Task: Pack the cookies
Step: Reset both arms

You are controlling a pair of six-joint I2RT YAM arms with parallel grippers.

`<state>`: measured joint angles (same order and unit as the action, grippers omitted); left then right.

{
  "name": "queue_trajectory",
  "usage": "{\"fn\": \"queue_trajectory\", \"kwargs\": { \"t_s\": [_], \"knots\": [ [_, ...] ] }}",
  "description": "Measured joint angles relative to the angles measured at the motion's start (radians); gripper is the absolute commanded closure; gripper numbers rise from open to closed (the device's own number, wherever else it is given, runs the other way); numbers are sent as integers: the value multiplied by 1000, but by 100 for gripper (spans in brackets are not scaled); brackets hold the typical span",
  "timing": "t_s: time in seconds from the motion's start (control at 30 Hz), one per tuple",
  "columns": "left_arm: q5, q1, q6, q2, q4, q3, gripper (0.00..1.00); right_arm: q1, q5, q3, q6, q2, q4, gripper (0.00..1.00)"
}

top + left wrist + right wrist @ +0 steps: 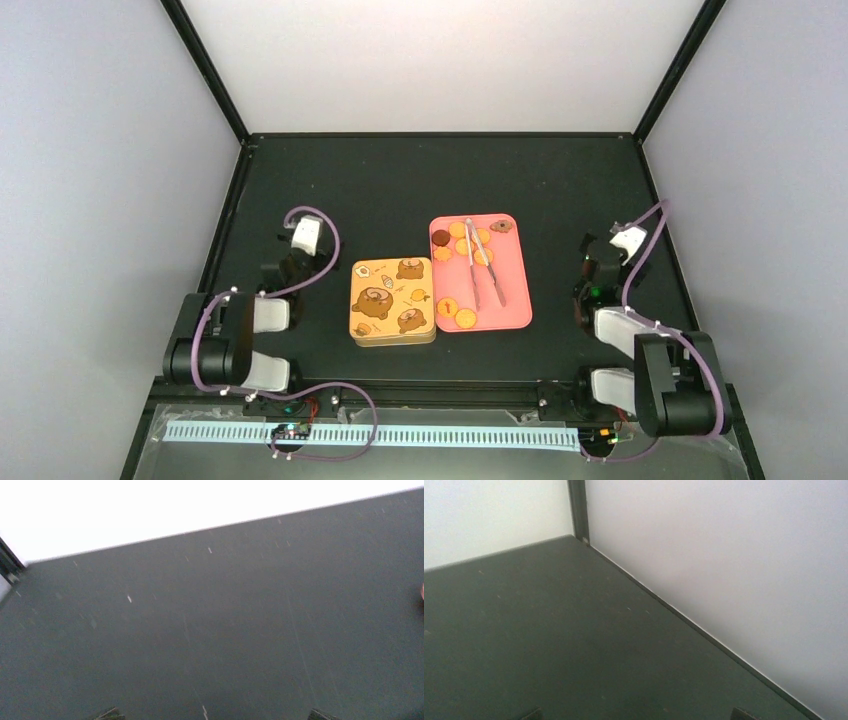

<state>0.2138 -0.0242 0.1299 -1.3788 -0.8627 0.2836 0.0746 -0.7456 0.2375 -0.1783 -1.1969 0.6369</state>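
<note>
Cookies: small flat discs, mostly orange-golden, all loose on the pink tray at mid-bench. Far-end cluster of about seven, including one dark brown at the far-left corner and one brownish at the far-right. Two more orange ones lie side by side at the near-left corner. None stacked; details too small to tell.

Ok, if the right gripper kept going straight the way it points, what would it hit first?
Most likely the bare black table: the open right gripper looks down onto it with nothing in between. Past that comes the side wall; depth is hard to judge.
</note>
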Motion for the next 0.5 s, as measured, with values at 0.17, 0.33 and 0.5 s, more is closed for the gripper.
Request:
{"fn": "queue_trajectory", "kwargs": {
  "t_s": [0.17, 0.33, 0.5],
  "knots": [
    [35, 0, 0, -21, -66, -72, 1, -37, 166, 7, 0, -77, 176, 0],
    [41, 0, 0, -14, -84, -18, 1, -32, 401, 12, 86, -186, 305, 0],
    [41, 0, 0, -14, -80, -17, 1, -31, 512, 18, 127, -213, 323, 0]
  ]
}}
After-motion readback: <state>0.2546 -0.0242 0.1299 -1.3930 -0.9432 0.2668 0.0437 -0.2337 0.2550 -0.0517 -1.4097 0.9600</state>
